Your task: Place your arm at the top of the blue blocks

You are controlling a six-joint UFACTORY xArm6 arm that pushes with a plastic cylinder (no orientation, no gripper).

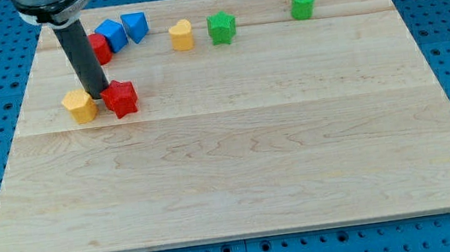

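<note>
The wooden board point(240, 176) lies mostly bare toward the view's bottom and right. My tip point(99, 95), a plain rod with no pincer, sits between the yellow block point(80, 105) and red star block point(121, 97). The blue blocks point(122, 29) huddle near the top-left edge.

The rod point(78, 54) meets its mount at the upper left, and the arm above is cut off by the top edge. The rod covers the left part of a red cylinder point(99, 48) at the upper left. My tip point(98, 94) sits in the narrow gap between the yellow block point(79, 105) and the red star block point(121, 97); whether it touches either cannot be told. The board point(239, 167) hides its bottom left corner's underside.
</note>
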